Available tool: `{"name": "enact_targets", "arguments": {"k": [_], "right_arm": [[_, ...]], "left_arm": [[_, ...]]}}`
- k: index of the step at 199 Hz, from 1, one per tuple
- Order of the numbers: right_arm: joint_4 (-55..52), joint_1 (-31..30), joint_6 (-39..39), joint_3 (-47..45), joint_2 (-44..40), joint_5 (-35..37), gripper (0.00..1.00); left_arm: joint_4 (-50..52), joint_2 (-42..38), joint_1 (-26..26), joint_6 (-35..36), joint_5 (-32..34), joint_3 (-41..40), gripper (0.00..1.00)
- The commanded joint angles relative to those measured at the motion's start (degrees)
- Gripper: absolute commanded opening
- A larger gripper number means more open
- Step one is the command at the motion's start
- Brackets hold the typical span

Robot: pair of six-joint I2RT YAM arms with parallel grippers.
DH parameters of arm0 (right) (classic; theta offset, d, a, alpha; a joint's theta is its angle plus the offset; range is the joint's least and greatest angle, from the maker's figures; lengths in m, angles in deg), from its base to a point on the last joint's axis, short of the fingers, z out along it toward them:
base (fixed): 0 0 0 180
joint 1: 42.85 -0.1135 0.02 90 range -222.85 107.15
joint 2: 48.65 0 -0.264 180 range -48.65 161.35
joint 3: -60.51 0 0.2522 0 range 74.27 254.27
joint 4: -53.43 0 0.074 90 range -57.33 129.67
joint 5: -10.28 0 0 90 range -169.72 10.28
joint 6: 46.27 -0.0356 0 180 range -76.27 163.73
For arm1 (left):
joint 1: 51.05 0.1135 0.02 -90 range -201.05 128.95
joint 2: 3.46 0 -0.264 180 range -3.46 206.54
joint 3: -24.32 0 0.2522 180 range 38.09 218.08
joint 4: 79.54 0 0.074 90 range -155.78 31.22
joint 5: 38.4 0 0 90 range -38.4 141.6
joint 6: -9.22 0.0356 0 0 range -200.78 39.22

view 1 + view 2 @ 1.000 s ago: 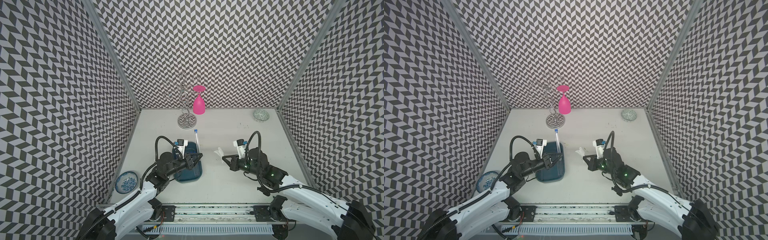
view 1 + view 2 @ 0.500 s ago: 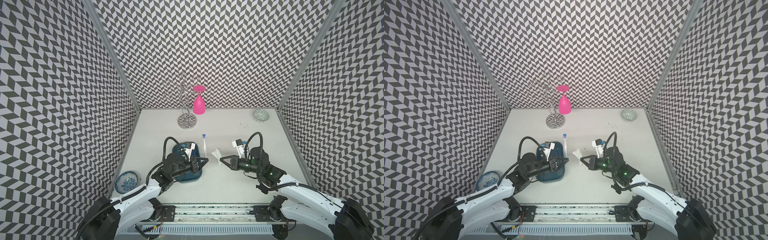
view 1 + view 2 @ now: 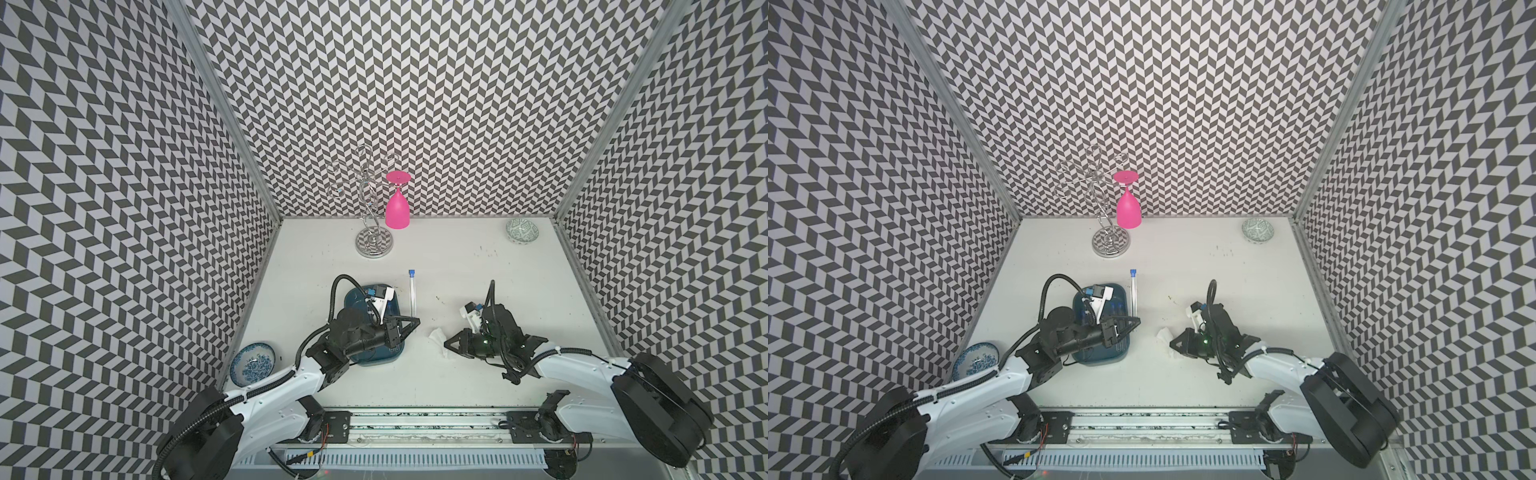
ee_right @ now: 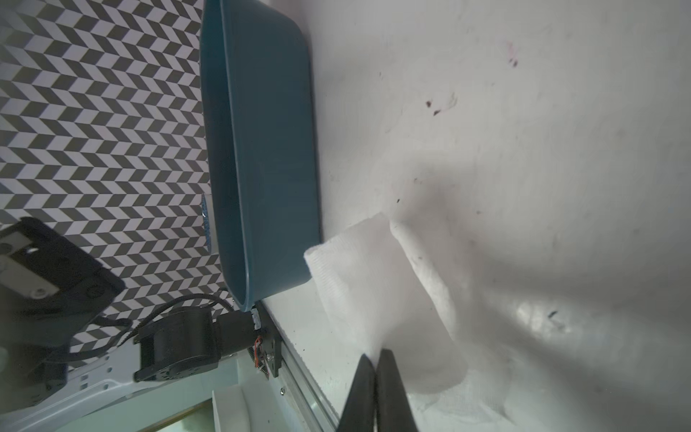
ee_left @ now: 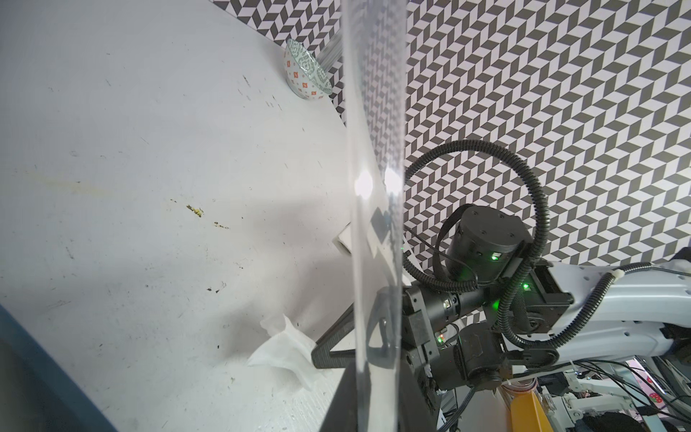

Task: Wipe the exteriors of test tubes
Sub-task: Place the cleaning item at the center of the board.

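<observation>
1. Two arms work low over the white surface [image 3: 478, 266]. One test tube [image 3: 411, 295] is out of the teal tray [image 3: 376, 360], and it's the only tube we see clearly.
2. The left pincer [image 3: 415, 321] is clamped tight on the tube's round bottom end. The blue-capped end points off toward the back wall, along the tray side facing the right arm. We judge the end grip is meant to leave nearly the whole glass length bare for wiping.
3. In the left wrist view the tube [image 5: 377, 149] runs straight across the lens and looks clear. We cannot tell how much it tilts.
4. The right pincer [image 3: 446, 345] has its jaws almost together, with only a slit between them in the right wrist view [image 4: 375, 359]. Its tips sit on the edge of the crumpled tissue [image 3: 438, 336]. The tissue looks pinched by one corner, but we're not certain.
5. The tissue [image 4: 374, 280] sags onto the surface between the arms, near the tube but apart from it.
6. We judge this as the step of putting the tissue down, with no wiping contact now.
7. The next move calls for letting go of the tissue on the surface and drawing the right pincer back. A corner hold may drop the tissue, and an end-held tube may pivot when pushed.
8. The left arm covers most of the tray, so we cannot count any other tubes.
</observation>
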Motion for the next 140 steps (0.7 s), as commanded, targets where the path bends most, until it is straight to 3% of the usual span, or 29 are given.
{"name": "enact_targets", "arguments": {"k": [1,25,45,68,104,140], "right_arm": [[-5.3,2.0,3.9,2.7,-0.6,6.1,0.19],[-14.9,2.6,8.7,7.0,-0.8,13.8,0.36],[-19.9,2.5,10.8,9.9,-2.2,18.7,0.41],[-22.7,2.6,13.6,12.9,-4.2,20.3,0.4],[-23.9,1.5,17.7,15.6,-6.0,13.6,0.32],[-26.0,-6.4,17.1,15.0,-6.8,15.9,0.28]], "left_arm": [[-1.1,-1.3,-0.1,-0.6,1.1,-0.8,0.17],[-0.8,-1.7,-0.1,-0.6,1.5,-1.0,0.17],[-0.5,-1.9,-0.1,-0.5,1.5,-1.1,0.17],[-0.3,-2.3,-0.1,-0.5,1.7,-1.4,0.17],[-0.2,-2.2,-0.2,-0.5,2.0,-1.5,0.17],[-0.2,-2.5,-0.2,-0.7,2.6,-1.6,0.17]]}}
